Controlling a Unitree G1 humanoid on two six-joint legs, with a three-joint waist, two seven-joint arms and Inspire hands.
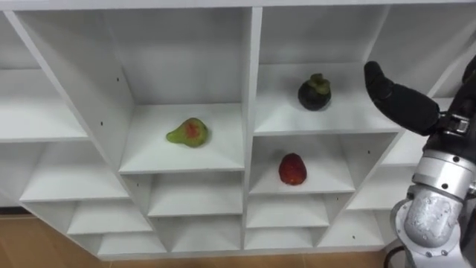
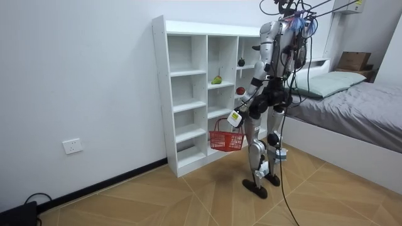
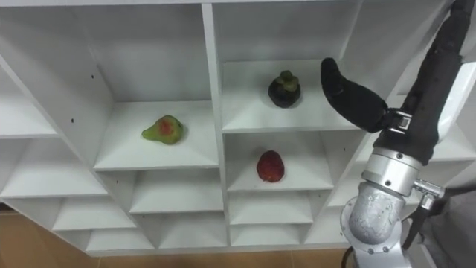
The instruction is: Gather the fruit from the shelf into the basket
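Mangosteen (image 1: 314,92) just left of right hand (image 1: 398,100)

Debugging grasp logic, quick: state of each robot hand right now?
Left robot hand: closed on the red basket's handle.
Right robot hand: open, holding nothing, next to the dark fruit.

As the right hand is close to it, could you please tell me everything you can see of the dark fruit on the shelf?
The dark fruit is round, almost black, with a greenish stalk cap on top; its skin looks smooth and dull. It looks whole and sits upright on a white shelf board, in the compartment just above the red fruit. Only the board touches it; the right hand, fingers straight, is to its right, apart from it.
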